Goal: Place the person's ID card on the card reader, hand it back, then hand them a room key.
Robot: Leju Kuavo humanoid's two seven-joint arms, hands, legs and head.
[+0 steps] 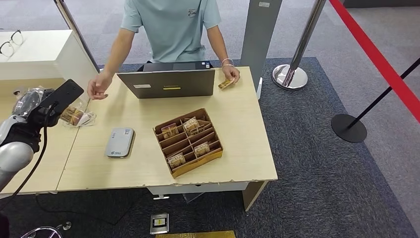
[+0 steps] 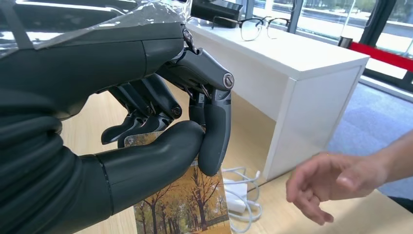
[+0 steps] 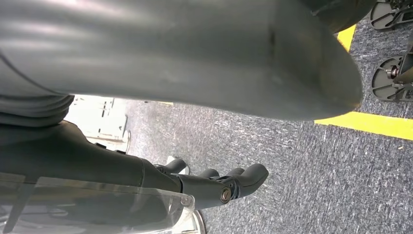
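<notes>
Wooden desk, compartmented tray of probable key cards, left hand pinching autumn-tree card

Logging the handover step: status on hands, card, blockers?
Left hand pinches the tree-print card, raised beside the desk. Right hand hangs over carpet, open, holding nothing. Person's hand open and waiting nearby; nothing between.

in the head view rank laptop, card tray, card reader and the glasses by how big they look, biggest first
1. Laptop and card tray: too close in apparent size to rank; the laptop is wider, the tray deeper.
2. Card reader: clearly smaller.
3. Glasses: smallest, though they sit far off and are cut by the picture's edge, so unsure.
</notes>
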